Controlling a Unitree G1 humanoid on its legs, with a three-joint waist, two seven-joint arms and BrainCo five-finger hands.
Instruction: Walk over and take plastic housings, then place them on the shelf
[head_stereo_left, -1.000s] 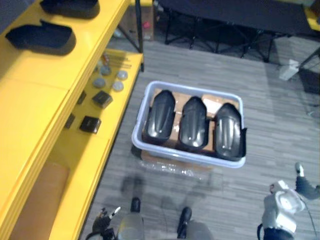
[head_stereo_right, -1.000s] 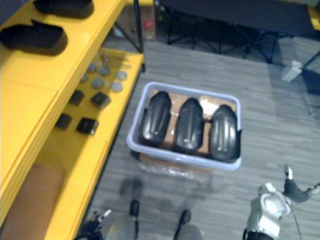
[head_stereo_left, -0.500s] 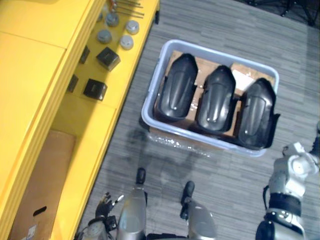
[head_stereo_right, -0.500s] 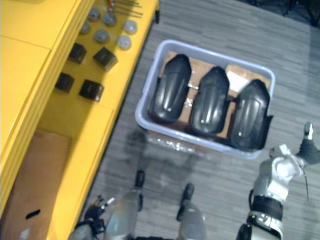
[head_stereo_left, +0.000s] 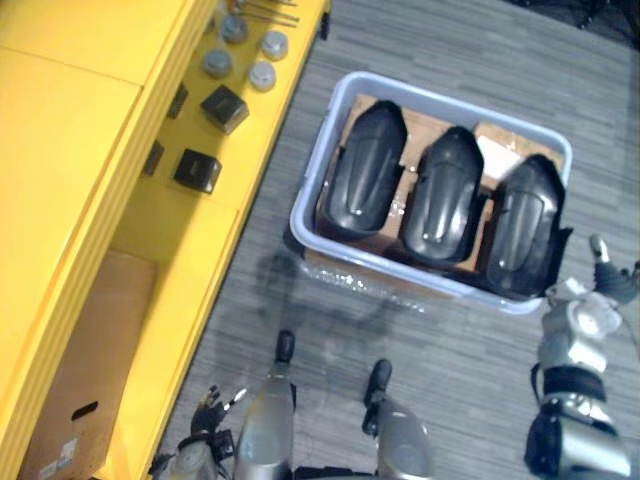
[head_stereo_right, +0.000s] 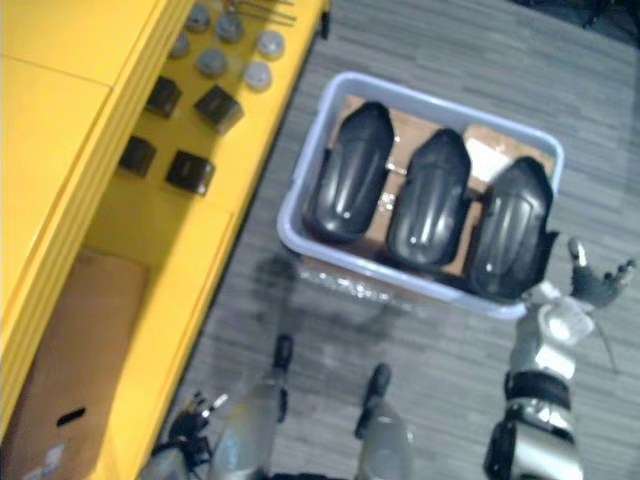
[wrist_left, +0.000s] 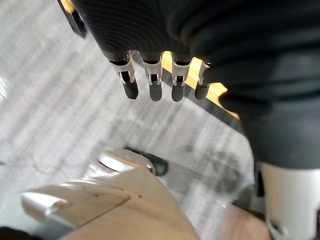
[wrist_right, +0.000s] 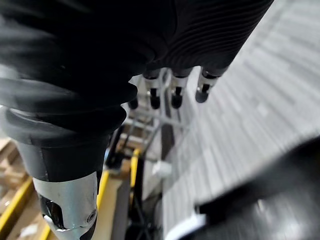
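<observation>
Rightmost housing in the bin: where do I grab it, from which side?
Probably its right long edge, from the robot's right with the right hand: the rightmost housing lies dome-up, that edge stands at the bin rim, and a neighbour crowds its left.

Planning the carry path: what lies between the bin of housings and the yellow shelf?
Nothing: a bare strip of grey floor between bin and shelf, in both eye views.

Desk: The plastic housings (head_stereo_left: 440, 195) — what finish?
Photographer: Glossy black, smooth, catching highlights. Their bin (head_stereo_left: 316, 160) is pale, matt-looking plastic, with brown cardboard (head_stereo_left: 418, 126) inside.
Desk: And around them?
Photographer: A shelf (head_stereo_left: 70, 130) with a smooth yellow surface and a slight sheen — and a matt grey floor (head_stereo_left: 460, 340), plank-grained.
</observation>
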